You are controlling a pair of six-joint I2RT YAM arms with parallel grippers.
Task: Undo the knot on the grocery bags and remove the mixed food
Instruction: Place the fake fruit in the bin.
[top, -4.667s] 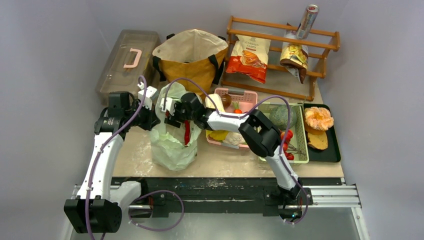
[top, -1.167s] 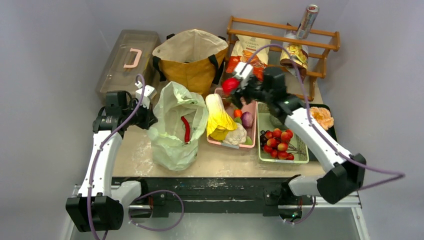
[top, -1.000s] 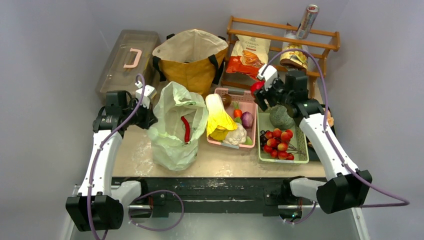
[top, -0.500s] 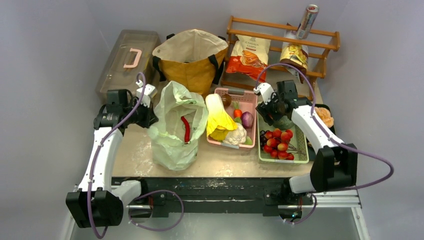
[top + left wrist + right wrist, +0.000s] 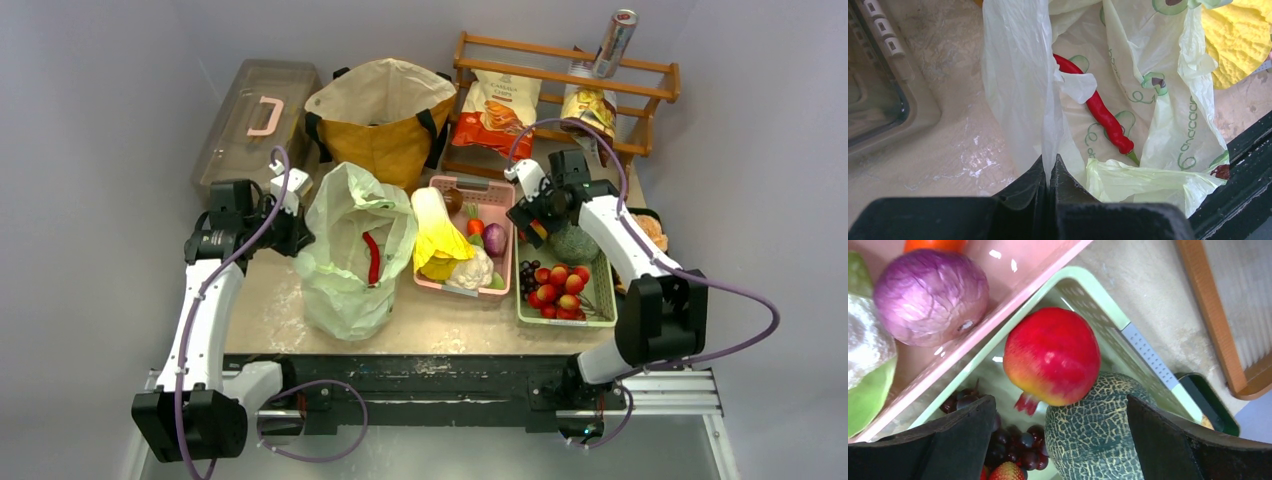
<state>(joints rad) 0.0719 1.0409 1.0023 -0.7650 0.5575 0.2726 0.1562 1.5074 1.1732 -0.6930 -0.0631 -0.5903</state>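
Over the green basket [image 5: 1098, 299], right end effector [image 5: 1060, 410] now open — red fruit [image 5: 1052, 356] dropped on melon [image 5: 1093, 435] — left end effector [image 5: 1049, 170] clamping bag [image 5: 1018, 90].

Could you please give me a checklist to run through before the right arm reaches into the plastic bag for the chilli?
1. Right hand open, holding nothing: ok.
2. Pomegranate lying in the green basket against the melon, untouched by that hand: ok.
3. Left hand shut on the plastic bag edge: ok.
4. Bag mouth open, red chilli in plain view inside: ok.
5. No other food hidden under the bag's folds: cannot tell.
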